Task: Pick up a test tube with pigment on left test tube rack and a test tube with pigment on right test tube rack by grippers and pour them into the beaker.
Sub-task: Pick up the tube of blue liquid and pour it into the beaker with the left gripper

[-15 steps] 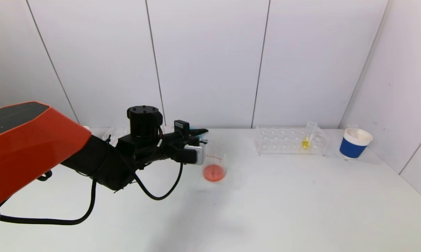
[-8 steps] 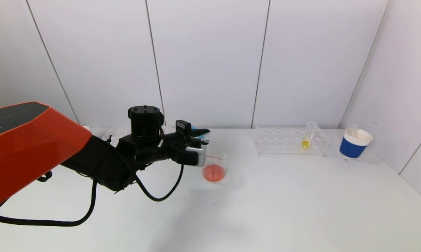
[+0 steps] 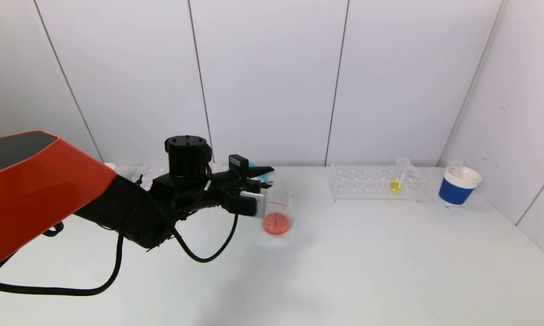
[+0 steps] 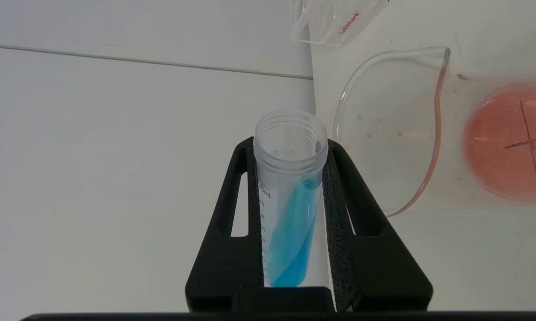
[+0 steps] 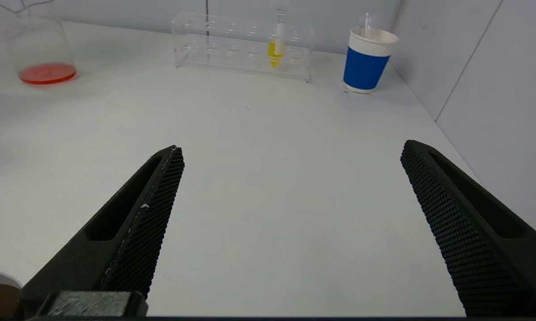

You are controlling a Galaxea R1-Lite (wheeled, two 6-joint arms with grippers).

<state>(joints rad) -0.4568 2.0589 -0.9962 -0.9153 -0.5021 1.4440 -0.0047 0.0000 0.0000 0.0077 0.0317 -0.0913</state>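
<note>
Head view: your left gripper [image 3: 264, 174] sits just beside the rim of the beaker [image 3: 277, 208], on its left side, with the arm reaching in from the left. A blue tip shows at the gripper's far end; what it carries is too small to make out from here. The beaker stands on the table [image 3: 344, 262] with a shallow red-orange layer in its bottom. The right rack [image 3: 376, 182] stands well to the right near the back wall and holds one yellow tube [image 3: 395, 181]. A blue cup [image 3: 458, 185] stands just beyond the rack's right end. Part of the left rack [image 3: 146, 173] shows behind the arm. Your right gripper does not show in this view.

Left wrist view: the jaws are pinching the blue tube [image 4: 290, 196] between the two pads [image 4: 335, 223]. The tube is tilted, so the blue liquid lies along one wall (short of the mouth). The open mouth is beside the beaker, apart from the rim.

Right wrist view: your right gripper [image 5: 290, 154] hovers well above bare table, jaws spread wide with nothing between them. The rack with the yellow tube, the cup and the beaker all stand well ahead of it.
</note>
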